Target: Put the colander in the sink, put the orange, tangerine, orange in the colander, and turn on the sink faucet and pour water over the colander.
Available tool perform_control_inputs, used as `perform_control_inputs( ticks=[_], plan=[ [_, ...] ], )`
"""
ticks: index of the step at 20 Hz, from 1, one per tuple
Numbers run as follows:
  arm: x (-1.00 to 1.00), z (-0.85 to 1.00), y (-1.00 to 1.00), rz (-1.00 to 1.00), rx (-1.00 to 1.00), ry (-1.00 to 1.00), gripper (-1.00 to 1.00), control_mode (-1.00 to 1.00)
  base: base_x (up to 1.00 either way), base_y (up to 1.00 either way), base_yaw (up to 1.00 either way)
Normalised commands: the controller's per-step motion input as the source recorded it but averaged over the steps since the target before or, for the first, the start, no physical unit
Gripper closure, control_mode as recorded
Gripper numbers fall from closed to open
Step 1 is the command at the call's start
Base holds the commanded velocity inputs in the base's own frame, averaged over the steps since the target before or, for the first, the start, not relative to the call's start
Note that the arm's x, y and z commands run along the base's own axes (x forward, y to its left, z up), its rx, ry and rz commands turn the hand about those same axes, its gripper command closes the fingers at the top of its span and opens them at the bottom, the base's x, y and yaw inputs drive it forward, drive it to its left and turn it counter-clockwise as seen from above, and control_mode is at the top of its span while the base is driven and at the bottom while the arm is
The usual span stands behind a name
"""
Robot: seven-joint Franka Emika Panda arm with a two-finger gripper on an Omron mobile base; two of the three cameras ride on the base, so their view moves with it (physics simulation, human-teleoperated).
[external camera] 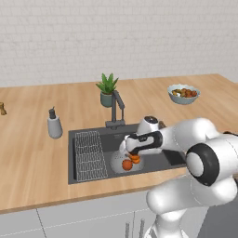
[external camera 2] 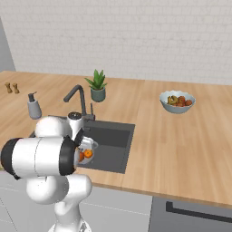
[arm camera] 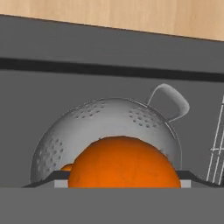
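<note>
I see open basin floor right of colander (external camera: 122, 160), wire rack (external camera: 88, 155) blocking left end, faucet (external camera: 116, 109) rising behind.

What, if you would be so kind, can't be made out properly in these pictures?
- Gripper grip: hand view, the orange is between the fingertips; release unclear.
- Fruit count in the colander: left base view, the arm covers part.
- Sink left end: right base view, behind the arm.
</note>
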Motion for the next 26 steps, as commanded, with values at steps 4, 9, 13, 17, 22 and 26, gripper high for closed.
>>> perform_control_inputs(
  ticks=[4,9,13,17,22,26],
  plan=[
    [0.60,-0.54,0.00,0.00,0.00,0.05,1.00,-1.00,0.00,0.00,0.00],
    [0.57,-0.57,0.00,0.00,0.00,0.04,1.00,-1.00,0.00,0.00,0.00],
    [0.29,-0.55,-0.07,0.00,0.00,0.00,1.00,-1.00,0.00,0.00,0.00],
    [0.00,-0.34,-0.19,-0.03,0.00,0.00,1.00,-1.00,0.00,0.00,0.00],
    [-0.18,-0.01,-0.40,-0.01,0.10,-0.11,-1.00,-1.00,0.00,0.00,0.00],
    [-0.32,0.01,-0.34,0.00,0.11,-0.17,-1.00,-1.00,0.00,0.00,0.00]
  ],
)
